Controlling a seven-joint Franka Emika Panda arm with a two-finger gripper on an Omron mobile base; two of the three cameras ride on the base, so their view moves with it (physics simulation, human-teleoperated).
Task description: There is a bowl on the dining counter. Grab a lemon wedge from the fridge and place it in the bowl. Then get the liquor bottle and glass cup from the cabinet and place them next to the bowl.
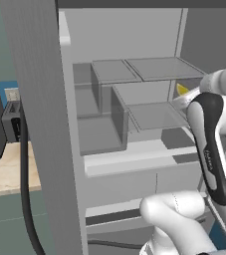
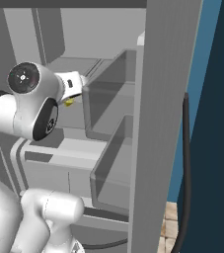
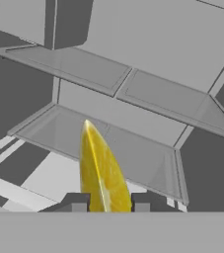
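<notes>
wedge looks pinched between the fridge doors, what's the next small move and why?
Probably draw the hand straight back away from the fridge. The gripper is shut on the lemon wedge, which stands clear of the shelves, so nothing seems left to do inside.

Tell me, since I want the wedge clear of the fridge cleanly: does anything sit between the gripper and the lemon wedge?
Nothing visible does. In the hand view the lemon wedge stands between the two fingertips of the gripper, already gripped. It is between the open fridge doors, with bare glass shelves beyond it.
</notes>
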